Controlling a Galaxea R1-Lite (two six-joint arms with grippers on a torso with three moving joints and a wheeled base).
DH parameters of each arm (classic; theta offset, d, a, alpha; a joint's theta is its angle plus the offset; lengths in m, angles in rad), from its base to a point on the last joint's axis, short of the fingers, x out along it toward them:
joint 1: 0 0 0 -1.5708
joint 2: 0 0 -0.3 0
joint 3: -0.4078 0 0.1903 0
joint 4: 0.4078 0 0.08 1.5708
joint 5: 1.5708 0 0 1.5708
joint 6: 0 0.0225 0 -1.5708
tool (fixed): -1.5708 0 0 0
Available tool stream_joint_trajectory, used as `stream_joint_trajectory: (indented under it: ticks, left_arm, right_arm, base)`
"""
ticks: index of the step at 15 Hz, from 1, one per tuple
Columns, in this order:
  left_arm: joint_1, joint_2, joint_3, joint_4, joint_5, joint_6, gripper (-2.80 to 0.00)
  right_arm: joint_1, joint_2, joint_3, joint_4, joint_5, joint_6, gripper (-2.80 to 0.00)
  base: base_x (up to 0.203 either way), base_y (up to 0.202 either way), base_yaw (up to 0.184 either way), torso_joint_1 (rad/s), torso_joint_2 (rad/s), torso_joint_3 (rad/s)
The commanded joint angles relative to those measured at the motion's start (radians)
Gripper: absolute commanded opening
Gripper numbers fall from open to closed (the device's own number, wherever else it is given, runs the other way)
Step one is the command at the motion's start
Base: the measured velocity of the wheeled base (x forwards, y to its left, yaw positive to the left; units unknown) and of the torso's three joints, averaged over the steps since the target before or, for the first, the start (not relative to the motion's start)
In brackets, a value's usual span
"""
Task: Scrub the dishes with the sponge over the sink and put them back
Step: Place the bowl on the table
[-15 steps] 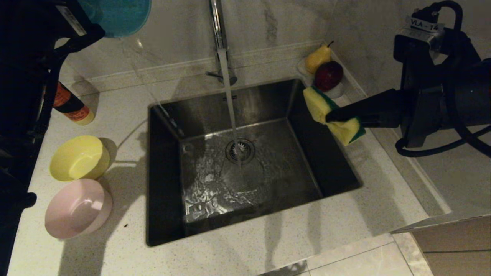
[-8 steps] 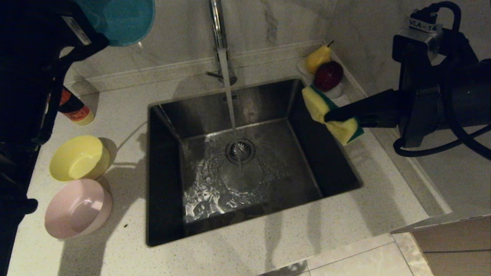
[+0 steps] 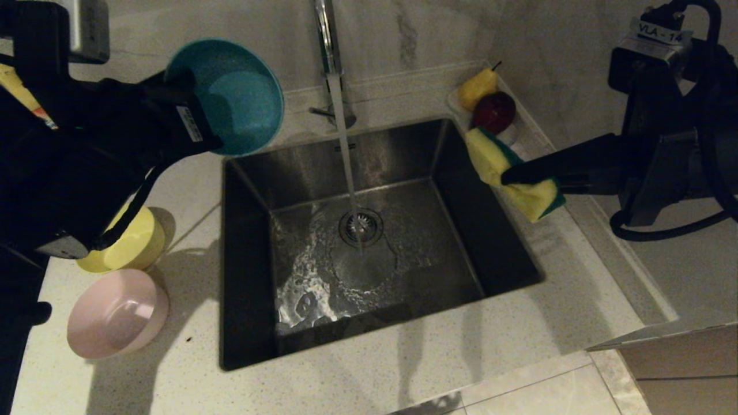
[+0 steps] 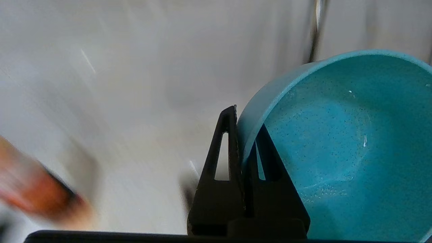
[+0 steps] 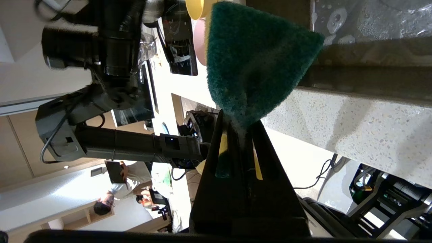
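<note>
The left gripper [image 4: 244,135] is raised at the upper left of the head view, its fingers clamped on the rim of the light blue bowl [image 3: 242,95], one finger inside the wall and one outside. The right gripper [image 3: 510,174] extends level from the right, fingers pinched tight on the sponge [image 3: 507,173].

- "VLA - 14" stands on a white label [image 3: 661,31] atop the right arm's wrist block, above the sponge [image 3: 513,173].
</note>
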State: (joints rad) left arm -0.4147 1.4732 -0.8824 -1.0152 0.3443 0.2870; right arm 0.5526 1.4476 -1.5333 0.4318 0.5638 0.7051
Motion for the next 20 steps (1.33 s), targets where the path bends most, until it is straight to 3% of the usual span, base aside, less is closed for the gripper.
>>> stream_joint_trajectory:
  ticks: [1,5,7,9,13,17,20]
  left_arm:
    - [0.0,-0.052,-0.077,0.378,0.006,-0.178,-2.8]
    - [0.008,-0.139,-0.278,0.889,0.012,-0.497,-2.8]
    - [0.058,-0.199,-0.335,1.062,0.013,-0.596,-2.8]
    - [0.123,-0.235,-0.352,1.167,0.014,-0.633,-2.8]
    - [0.398,-0.265,-0.361,1.308,0.012,-0.686,-2.8]
    - [0.652,-0.256,-0.354,1.346,0.0,-0.71,-2.8]
    - [0.793,-0.202,-0.356,1.348,-0.008,-0.752,-2.8]
  right_arm:
    - [0.0,-0.025,0.008,0.008,0.002,0.005,-2.8]
    - [0.0,-0.046,0.048,0.016,0.001,0.004,-2.8]
    - [-0.005,-0.063,0.074,0.016,-0.001,0.002,-2.8]
    - [-0.012,-0.075,0.091,0.018,-0.001,0.002,-2.8]
    - [-0.013,-0.095,0.125,0.025,-0.003,-0.002,-2.8]
    - [-0.028,-0.101,0.129,0.033,-0.005,-0.004,-2.8]
    - [-0.045,-0.089,0.13,0.038,-0.005,-0.009,-2.8]
  base:
    - [0.0,0.0,0.0,0.0,0.0,0.0]
    - [0.0,0.0,0.0,0.0,0.0,0.0]
    - [0.0,0.0,0.0,0.0,0.0,0.0]
    - [0.0,0.0,0.0,0.0,0.0,0.0]
    - [0.0,0.0,0.0,0.0,0.0,0.0]
    - [0.0,0.0,0.0,0.0,0.0,0.0]
    - [0.0,0.0,0.0,0.0,0.0,0.0]
